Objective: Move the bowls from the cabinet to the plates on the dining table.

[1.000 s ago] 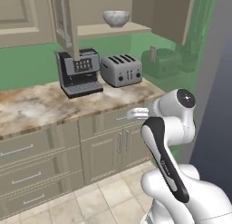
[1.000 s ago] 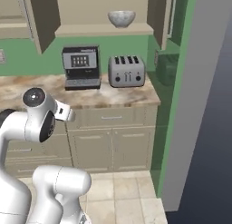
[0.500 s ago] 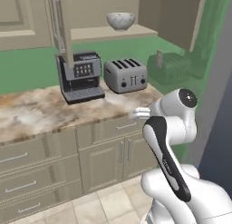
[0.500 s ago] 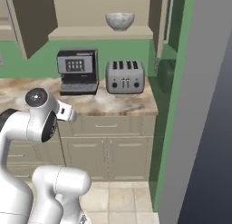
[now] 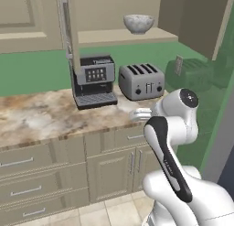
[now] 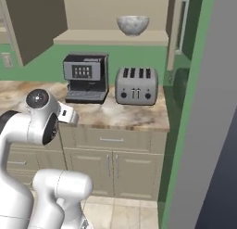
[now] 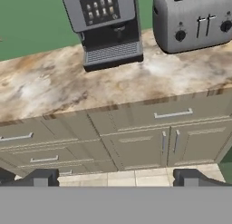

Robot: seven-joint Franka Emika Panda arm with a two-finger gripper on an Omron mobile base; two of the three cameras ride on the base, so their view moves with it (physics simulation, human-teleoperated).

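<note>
While doors stand open, the cabinet (image 5: pixel 119 36) shelf holds one marbled bowl (image 5: pixel 138 24).

A dark coffee machine (image 5: pixel 93 81) with a small button panel stands toward the back of the marbled counter (image 5: pixel 32 122), and a silver four-slot toaster (image 5: pixel 141 80) sits just beside it, nearer the counter's right end. Below the counter's front edge run beige drawer fronts (image 7: pixel 45 148) with short horizontal handles and a pair of small doors (image 7: pixel 170 143) with vertical handles. A green wall (image 6: pixel 41 66) rises behind the counter, and pale floor tiles (image 5: pixel 109 213) lie at its foot.
</note>
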